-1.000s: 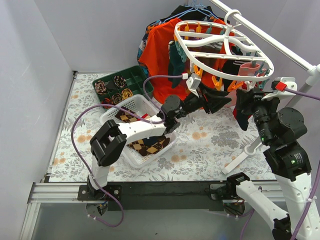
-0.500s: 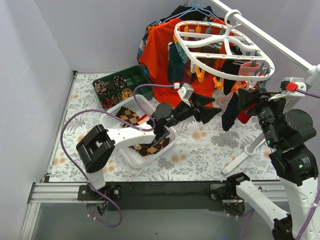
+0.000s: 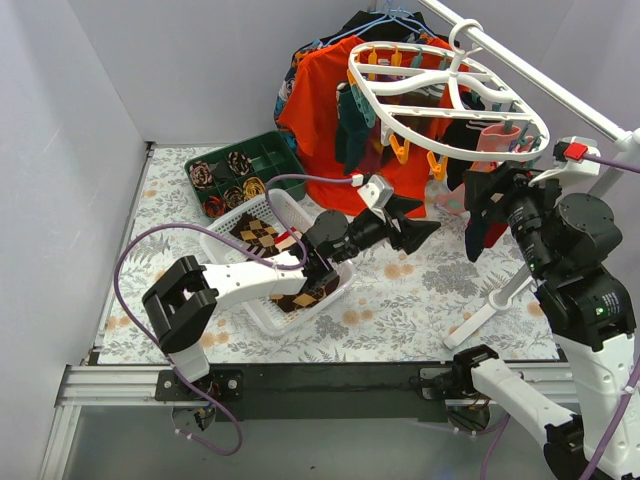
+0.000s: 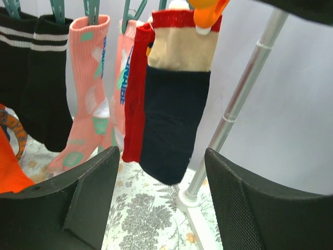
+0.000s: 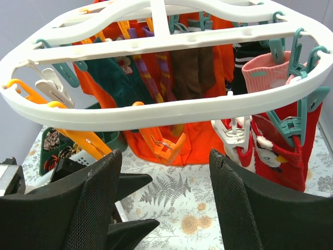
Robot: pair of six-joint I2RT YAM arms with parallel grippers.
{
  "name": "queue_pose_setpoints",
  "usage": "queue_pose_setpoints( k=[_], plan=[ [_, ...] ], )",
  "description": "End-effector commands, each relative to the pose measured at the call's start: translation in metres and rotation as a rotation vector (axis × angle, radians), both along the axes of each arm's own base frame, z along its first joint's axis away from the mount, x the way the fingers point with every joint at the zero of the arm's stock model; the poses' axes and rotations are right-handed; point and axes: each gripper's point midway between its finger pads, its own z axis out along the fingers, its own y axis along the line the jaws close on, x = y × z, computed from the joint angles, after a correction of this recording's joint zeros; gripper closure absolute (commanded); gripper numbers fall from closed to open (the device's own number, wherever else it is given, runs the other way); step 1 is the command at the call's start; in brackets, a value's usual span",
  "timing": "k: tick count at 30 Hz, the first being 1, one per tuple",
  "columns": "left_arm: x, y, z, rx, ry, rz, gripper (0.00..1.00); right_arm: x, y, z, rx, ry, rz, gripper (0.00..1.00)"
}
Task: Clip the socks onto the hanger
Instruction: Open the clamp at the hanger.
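Left fingers (image 4: 78, 203) spread wide; clipped sock (image 4: 171, 120) hangs clear beyond them.

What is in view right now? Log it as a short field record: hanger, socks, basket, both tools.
hanger: white oval rack, several socks clipped on
basket: white, argyle socks lying inside
left tool: open, empty, facing a clipped navy sock
right tool: open, empty, near the hanger's rim
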Motion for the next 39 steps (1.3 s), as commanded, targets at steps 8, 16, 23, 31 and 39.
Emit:
queue_pose_setpoints(
  k=[8,16,23,31,39],
  plan=[
    [-0.004,0.005,0.012,0.032,-0.048,0.066,0.35,0.008,0.003,0.015,0.029,0.0,-0.008,0.27],
    [-0.004,0.006,0.012,0.028,-0.053,0.072,0.35,0.016,0.007,0.016,0.032,-0.001,-0.008,0.3],
    [-0.004,0.005,0.008,0.037,-0.051,0.069,0.35,0.021,0.009,0.022,0.042,-0.018,-0.006,0.3],
    [-0.001,0.005,0.005,0.047,-0.045,0.096,0.35,0.023,0.01,0.027,0.07,-0.024,-0.014,0.3],
    [-0.001,0.004,0.003,0.053,-0.047,0.096,0.35,0.026,0.005,0.024,0.096,-0.012,-0.053,0.38]
  ],
)
